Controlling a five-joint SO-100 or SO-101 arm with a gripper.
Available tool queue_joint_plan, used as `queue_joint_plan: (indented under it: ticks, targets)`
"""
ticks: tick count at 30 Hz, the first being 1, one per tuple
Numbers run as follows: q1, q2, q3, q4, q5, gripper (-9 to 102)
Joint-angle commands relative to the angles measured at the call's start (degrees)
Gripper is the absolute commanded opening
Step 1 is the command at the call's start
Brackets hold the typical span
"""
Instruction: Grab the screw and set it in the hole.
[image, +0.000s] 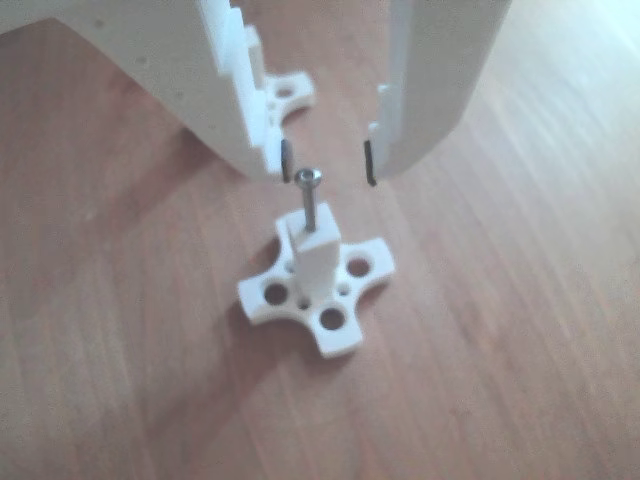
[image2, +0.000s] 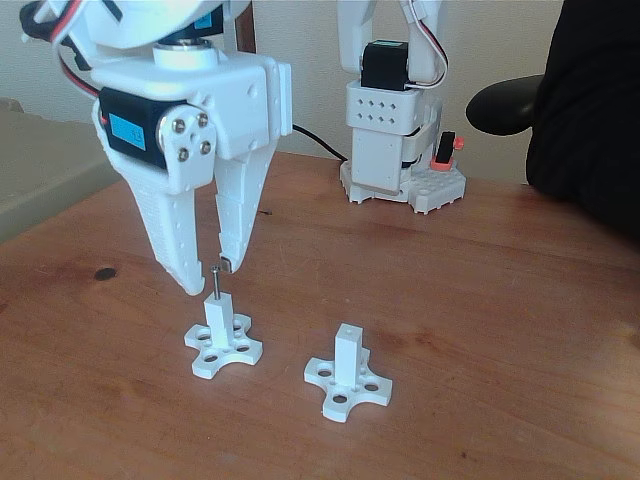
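The screw (image: 309, 200) stands upright with its lower end in the hole on top of a white post (image: 315, 262) on a cross-shaped base (image: 335, 320). Its shiny round head sits between my gripper's (image: 328, 164) two white fingers, with a gap on each side. The gripper is open. In the fixed view the gripper (image2: 209, 277) hangs just above the left post (image2: 217, 318), and the screw (image2: 214, 282) sticks up from that post between the fingertips. A second post (image2: 347, 352) with an empty hole on top stands to the right.
The arm's base (image2: 395, 150) is mounted at the back of the wooden table (image2: 500, 300). A dark chair (image2: 590, 110) stands at the right edge. A small dark spot (image2: 104, 273) lies at the left. Another cross-shaped base (image: 288, 93) shows behind the left finger.
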Motion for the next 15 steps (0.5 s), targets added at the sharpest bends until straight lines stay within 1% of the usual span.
queue_joint_plan:
  ticks: [1,15]
  targets:
    - [0.53,1.49,-4.66,-0.53,-0.18,9]
    - [0.88,1.23,-4.04,-0.18,-0.53,10]
